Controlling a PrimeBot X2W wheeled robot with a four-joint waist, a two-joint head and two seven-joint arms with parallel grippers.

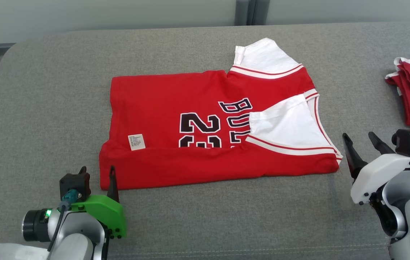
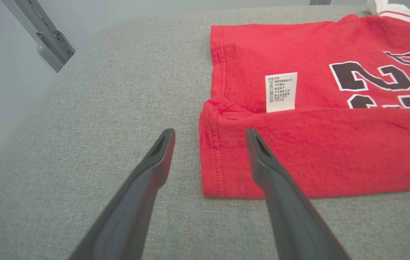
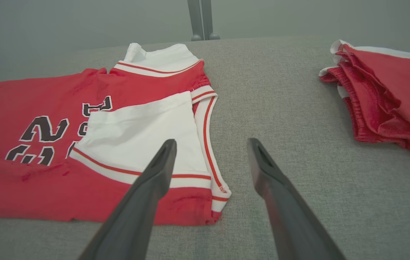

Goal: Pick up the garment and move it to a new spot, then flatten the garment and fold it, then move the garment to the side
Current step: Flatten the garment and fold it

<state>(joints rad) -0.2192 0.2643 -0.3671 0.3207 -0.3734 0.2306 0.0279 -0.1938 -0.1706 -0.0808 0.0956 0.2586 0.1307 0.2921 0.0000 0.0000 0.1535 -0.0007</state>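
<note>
The red jersey (image 1: 190, 108) lies flat on the gray fabric surface (image 1: 46, 108), right between the two grippers and a little ahead of both. Its near edge is folded up over itself, so the strip closest to the grippers cuts off the bottom of the black numbers.

The left gripper (image 1: 97, 169) sits at the jersey's near hem corner with its fingers spread wide and nothing between them. From the left wrist view, the left gripper (image 2: 209, 131) straddles that corner, one finger over the red cloth and the other over bare gray fabric. Can't really tell if the finger is touching the cloth or just hanging above it. The white care label (image 2: 280, 92) pokes up out of the fold just beyond the finger on the cloth side.

The right gripper (image 1: 357, 139) is just off the collar end, also spread wide and empty. In the right wrist view, the right gripper (image 3: 211, 141) has one finger over the white sleeve (image 3: 136, 133) and the other over bare fabric. A second pile of red clothes (image 3: 385, 97) sits well apart, out past its other side.
</note>
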